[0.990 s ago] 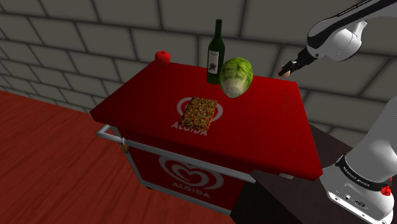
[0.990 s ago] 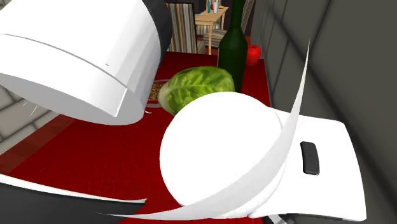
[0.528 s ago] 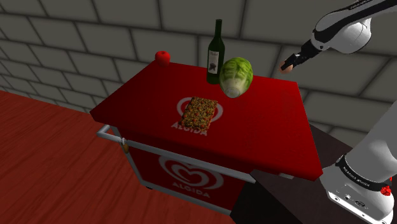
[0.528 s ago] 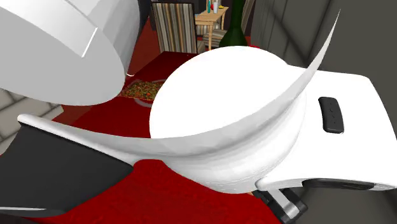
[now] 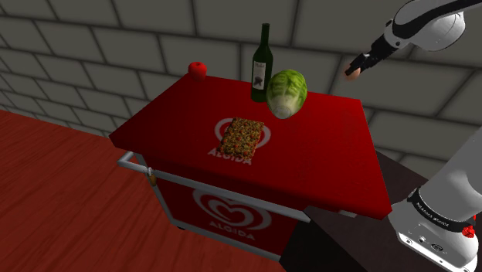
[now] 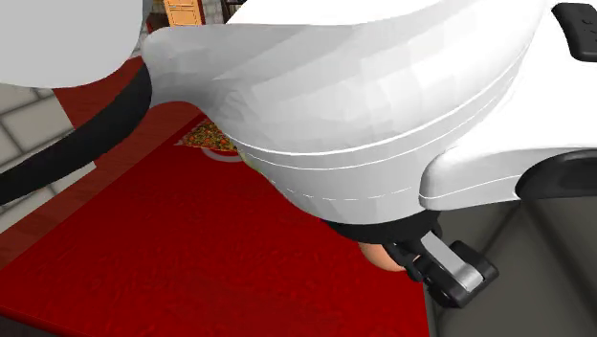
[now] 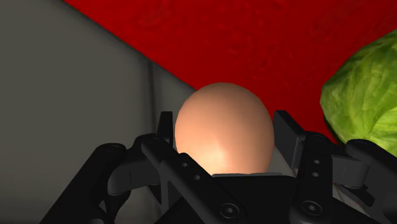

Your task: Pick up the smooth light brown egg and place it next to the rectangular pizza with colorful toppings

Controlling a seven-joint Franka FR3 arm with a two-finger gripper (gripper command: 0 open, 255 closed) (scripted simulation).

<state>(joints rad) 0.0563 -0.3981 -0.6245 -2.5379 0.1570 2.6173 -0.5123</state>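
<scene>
— Where's the egg (image 7: 224, 127)?

— Up in the air, clenched in the tool (image 7: 226, 137). In the wrist view the two black fingers press on its sides, and it is smooth and light brown.

— Over what?

— In the shoulder view it hangs high over the far corner of the red tabletop (image 5: 324, 154), on that view's right, with the brick wall (image 5: 139, 39) behind it. The second exterior view shows it under the white arm (image 6: 383, 105), above the tabletop's edge by the wall.

— And the pizza (image 5: 241, 135)?

— Flat near the middle of the tabletop, on a white heart logo, rectangular with many-coloured toppings. It is well apart from the egg.

— Anything between them?

— A green lettuce (image 5: 286, 93) stands toward the back, and a dark bottle (image 5: 262, 66) stands upright just beside it. A small red fruit (image 5: 198, 69) sits at the far corner on the shoulder view's left. In the wrist view the lettuce shows close beside the tool.
</scene>
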